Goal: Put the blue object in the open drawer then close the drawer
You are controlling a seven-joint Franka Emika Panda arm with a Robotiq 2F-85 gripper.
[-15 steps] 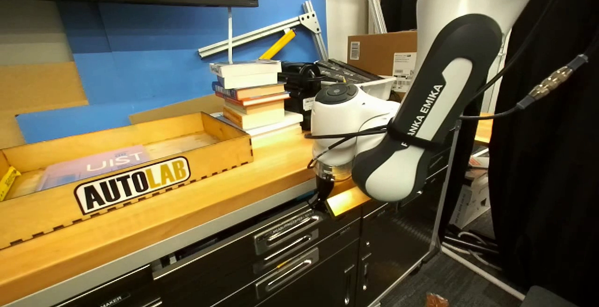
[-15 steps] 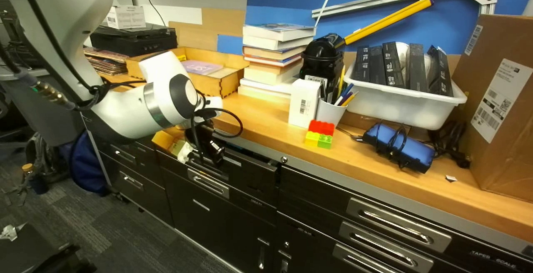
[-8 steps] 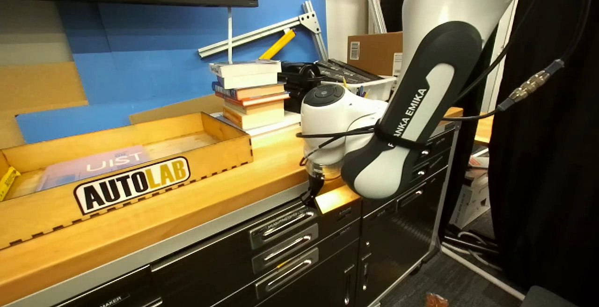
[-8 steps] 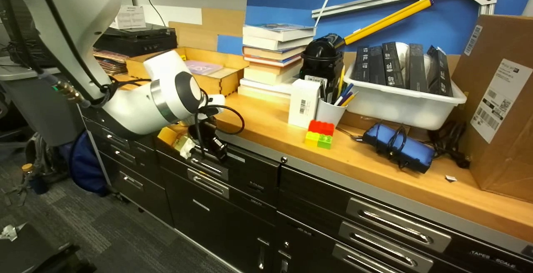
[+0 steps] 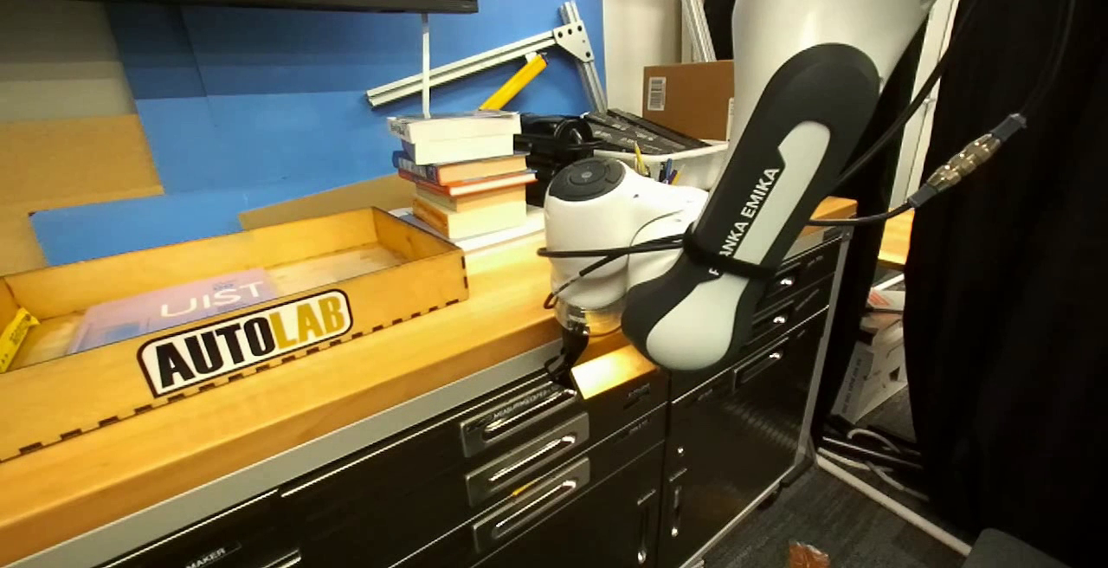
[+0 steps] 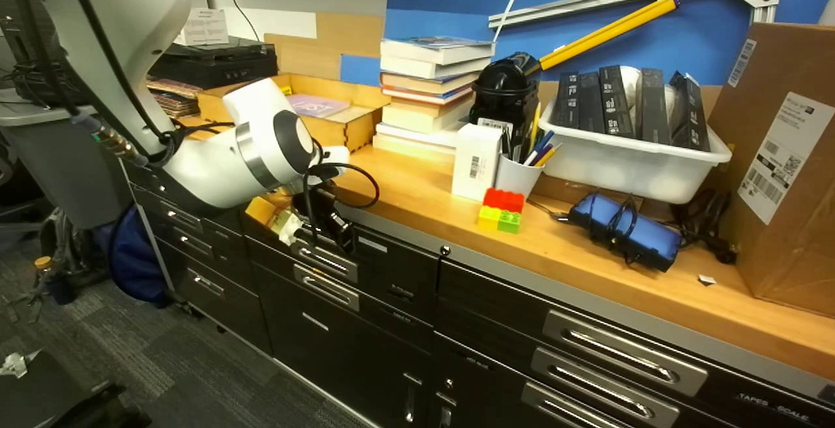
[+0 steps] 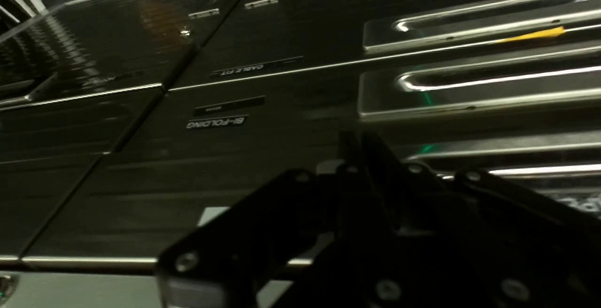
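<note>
The drawer [image 5: 389, 464] has a black front with silvery handle strips and sits flush in the cabinet in both exterior views; it also shows there [image 6: 401, 271]. Its inside is hidden. The wrist view shows the drawer front [image 7: 155, 176] close up, with a label. The small cyan-blue block is out of view. My gripper [image 5: 561, 371] is at the top of the drawer front, near the handle, in both exterior views [image 6: 346, 239]. In the wrist view the gripper's fingertips [image 7: 355, 135] are almost together with nothing seen between them. Whether they touch the front, I cannot tell.
On the worktop are a wooden tray [image 5: 415, 287], stacked books [image 5: 467, 178], a white box [image 6: 475, 162], a pen cup [image 6: 515, 177], coloured toy bricks [image 6: 501, 209], a blue cabled device [image 6: 626, 229] and a white bin [image 6: 633, 164]. The counter edge [image 6: 404, 232] overhangs close behind the gripper.
The drawer stood partly open a second ago and has slid in until flush. The arm moved toward the cabinet with it; over the last half second it has shifted slightly further.
</note>
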